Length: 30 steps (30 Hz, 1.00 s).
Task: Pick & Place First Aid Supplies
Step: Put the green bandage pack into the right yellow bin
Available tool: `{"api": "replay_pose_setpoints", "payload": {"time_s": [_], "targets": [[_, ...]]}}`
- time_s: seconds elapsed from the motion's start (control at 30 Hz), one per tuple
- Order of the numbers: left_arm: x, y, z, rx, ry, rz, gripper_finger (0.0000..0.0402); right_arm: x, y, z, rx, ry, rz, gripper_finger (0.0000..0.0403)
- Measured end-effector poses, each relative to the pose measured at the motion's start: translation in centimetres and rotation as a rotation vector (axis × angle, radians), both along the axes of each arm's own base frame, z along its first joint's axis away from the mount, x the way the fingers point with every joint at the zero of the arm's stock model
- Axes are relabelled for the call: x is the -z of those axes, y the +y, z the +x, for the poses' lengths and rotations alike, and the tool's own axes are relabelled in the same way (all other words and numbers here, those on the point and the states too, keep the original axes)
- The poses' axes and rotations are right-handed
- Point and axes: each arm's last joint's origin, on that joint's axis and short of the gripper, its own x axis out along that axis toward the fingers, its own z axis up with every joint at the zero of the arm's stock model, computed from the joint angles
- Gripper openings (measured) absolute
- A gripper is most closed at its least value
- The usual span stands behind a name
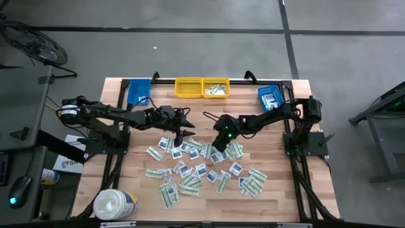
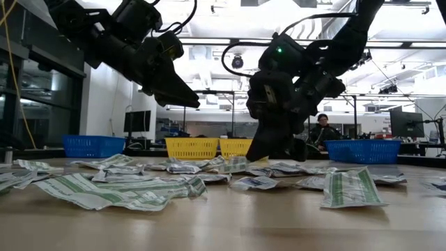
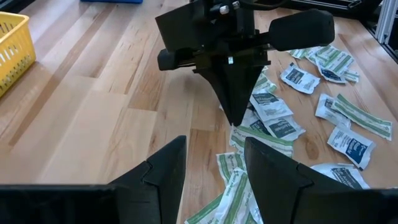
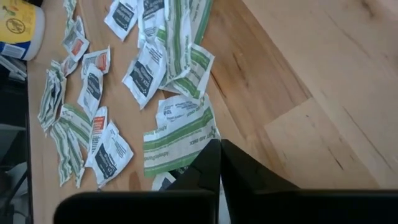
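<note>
we see the first aid supplies (image 1: 202, 170) strewn flat over the middle of the wooden table (image 1: 126, 164), long green-white strips mixed with small white packets bearing dark blue or red marks, many overlapping. the right gripper (image 1: 218, 144) is down at the upper edge of that heap, its fingers pressed together with their tips just beside a green-striped strip (image 4: 179, 132); in the right wrist view we cannot tell whether any paper is pinched between them. in the low view its tips reach down among the packets. the left gripper (image 1: 183, 132) hangs well above the table at the heap's upper left edge, fingers apart and holding nothing, facing the right gripper close by. along the far edge of the table stand two yellow bins (image 1: 201, 87), the right-hand one holding a few strips, with a blue bin (image 1: 138, 90) to their left and another blue bin (image 1: 271, 97) to their right. a big white tub (image 1: 115, 204) stands at the near left corner, well apart from the packets.
</note>
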Motion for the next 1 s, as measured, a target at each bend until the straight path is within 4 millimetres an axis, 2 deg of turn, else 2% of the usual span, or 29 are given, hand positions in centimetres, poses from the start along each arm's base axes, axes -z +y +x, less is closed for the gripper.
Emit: {"api": "replay_pose_setpoints", "payload": {"time_s": [0.27,0.53,0.7,1.0], "targets": [[0.0,0.0,0.0,0.0,0.002,0.0,0.0162,-0.2,0.0,0.1,-0.027,-0.002,-0.002,0.0001],[0.1,0.0,0.0,0.0,0.006,-0.001,0.0162,-2.7,0.0,1.0,-0.083,-0.044,-0.016,0.0],[0.0,0.0,0.0,-0.001,0.006,-0.001,0.0162,-5.5,-0.2,0.9,-0.09,-0.027,-0.095,0.0],[0.0,0.0,0.0,0.0,0.0,0.0,0.0162,-12.7,-1.1,-0.5,-0.043,-0.048,-0.297,0.0]]}}
